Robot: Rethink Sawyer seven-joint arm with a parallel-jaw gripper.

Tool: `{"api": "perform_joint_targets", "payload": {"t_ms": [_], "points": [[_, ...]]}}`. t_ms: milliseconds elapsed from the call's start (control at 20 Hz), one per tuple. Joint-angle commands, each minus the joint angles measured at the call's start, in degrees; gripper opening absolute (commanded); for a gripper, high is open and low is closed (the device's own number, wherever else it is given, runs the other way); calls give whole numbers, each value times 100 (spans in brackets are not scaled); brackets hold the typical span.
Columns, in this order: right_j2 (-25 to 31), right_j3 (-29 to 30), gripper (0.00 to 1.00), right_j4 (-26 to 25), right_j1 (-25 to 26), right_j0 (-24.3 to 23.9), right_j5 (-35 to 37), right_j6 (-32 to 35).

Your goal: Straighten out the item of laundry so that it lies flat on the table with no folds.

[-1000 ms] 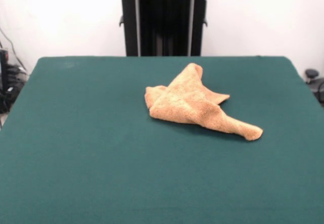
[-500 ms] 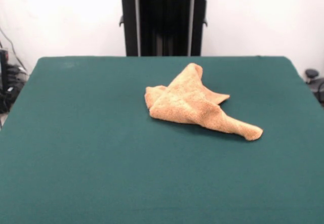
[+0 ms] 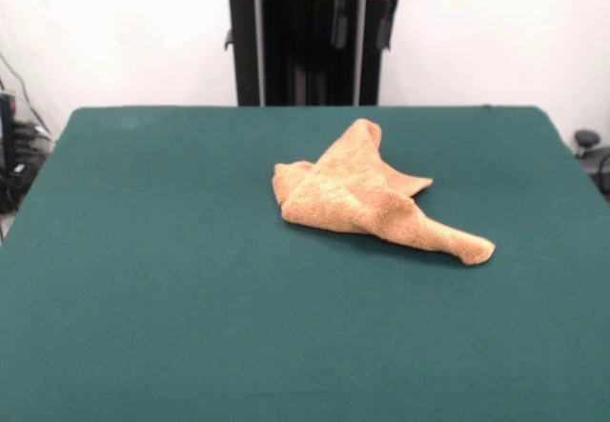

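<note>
Orange-tan terry towel (image 3: 367, 198) crumpled, folded over itself — one corner trailing out toward right; lies mid-table on dark green felt table (image 3: 172, 279).

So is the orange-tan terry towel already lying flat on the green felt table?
No, the towel is bunched, folded over itself with corners sticking out.

A red housing carries the claw (image 3: 360, 24), whose two thin dark fingers (image 3: 337, 27) have grey lower ends
</note>
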Motion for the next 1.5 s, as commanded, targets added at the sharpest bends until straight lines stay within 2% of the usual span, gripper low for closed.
{"api": "perform_joint_targets", "payload": {"t_ms": [50, 250, 450, 750, 850, 900, 950, 1200, 1350, 1500], "points": [[714, 466, 100, -16, 1093, -21, -1133, 1169], [717, 555, 100, -56, 1087, -48, -1275, 1161], [974, 778, 100, 36, 722, -333, -1078, 1122], [511, 826, 100, 251, 280, -113, -609, 1194], [855, 1168, 100, 367, 201, -431, -1056, 1493], [1197, 1378, 100, 338, 223, -711, -1529, 1713], [1223, 1409, 100, 272, 205, -772, -1703, 1737], [1450, 1547, 100, 371, -297, -1052, -1105, 1480], [1408, 1429, 100, 497, -524, -1032, -620, 1308], [1156, 1168, 100, 646, -774, -799, 26, 1200]]}}
